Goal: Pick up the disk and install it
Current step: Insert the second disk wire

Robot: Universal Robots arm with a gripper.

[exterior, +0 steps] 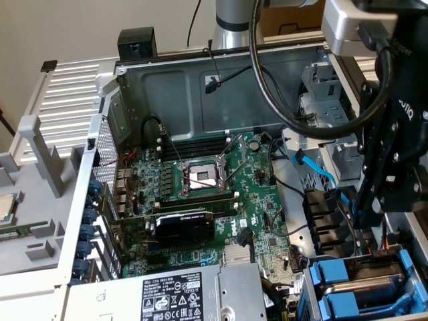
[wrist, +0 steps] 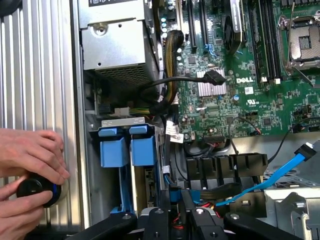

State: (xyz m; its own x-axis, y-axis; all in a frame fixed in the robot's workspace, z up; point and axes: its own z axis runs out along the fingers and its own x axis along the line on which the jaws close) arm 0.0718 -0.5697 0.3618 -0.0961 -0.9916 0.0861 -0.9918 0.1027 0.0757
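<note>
**Disk sits in the drive cage, pincer hanging just above**

Disk (wrist: pixel 114 151), told by its bright blue plastic rails, stands on edge in the grey sheet-metal drive cage (wrist: pixel 122 121) at the corner of the open computer case. A second blue-fronted carrier (wrist: pixel 144 150) is pressed in right beside it. In the exterior view the same smooth, blocky blue fronts (exterior: pixel 332 275) show at the lower right, next to the boxy grey power supply (exterior: pixel 200 294) with its black-and-white label.

The black pincer (wrist: pixel 176 194) hangs over the narrow gap between the cage and a row of glossy black plastic cable clips (wrist: pixel 225 167). A thin blue ribbon cable (wrist: pixel 280 172) runs past close by. A bit of blue shows between the fingers, but I cannot tell whether they pinch it or stand apart. In the exterior view the pincer (exterior: pixel 370 207) is hemmed in by the case wall and looping black cables.

The green motherboard (exterior: pixel 221 194) lies flat with an open square processor socket.

On the ribbed grey table top beside the case, a person's two hands (wrist: pixel 30 155) cup a round black knob (wrist: pixel 36 189).
</note>
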